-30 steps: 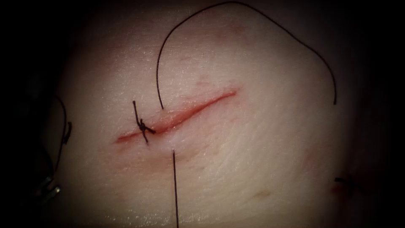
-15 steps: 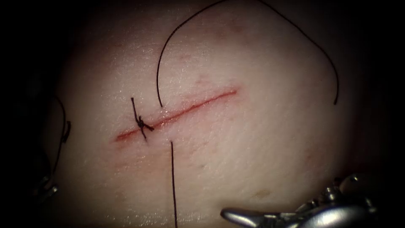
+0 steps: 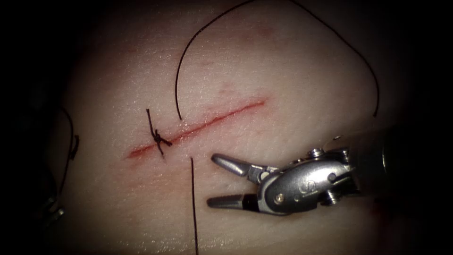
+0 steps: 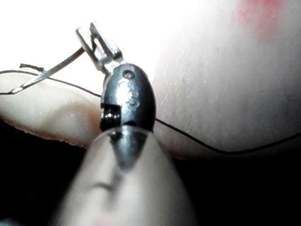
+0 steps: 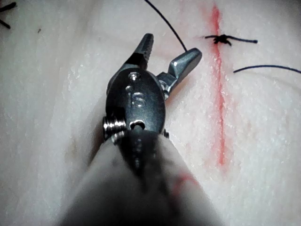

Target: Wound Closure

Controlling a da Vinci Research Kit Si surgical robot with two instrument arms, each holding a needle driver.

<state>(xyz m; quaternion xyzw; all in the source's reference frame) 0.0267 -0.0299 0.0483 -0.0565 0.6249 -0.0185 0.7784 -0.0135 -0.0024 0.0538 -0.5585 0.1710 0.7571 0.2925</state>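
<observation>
The pale pink pork-belly tissue (image 3: 283,85) carries a thin red slanting cut (image 3: 203,126), and a dark knotted stitch with short cut ends (image 3: 158,138) crosses the cut near its left end. A long dark thread (image 3: 194,203) leaves the tissue just below the cut, right of the stitch, and runs straight down, while another stretch enters just above the cut and arcs up and over to the right. The right arm's silver steel gripper (image 3: 214,182) lies over the tissue below the cut, its two jaws spread wide and holding nothing, their tips just right of the descending thread without touching it. In the left wrist view the left arm's metal gripper (image 4: 94,37) is clamped on the thin curved steel needle (image 4: 47,73), gripping it near its pointed end; the needle sticks out free of the tissue, with thread passing beside it. At the dark left edge of the endoscope view that gripper sits well apart from the cut.
</observation>
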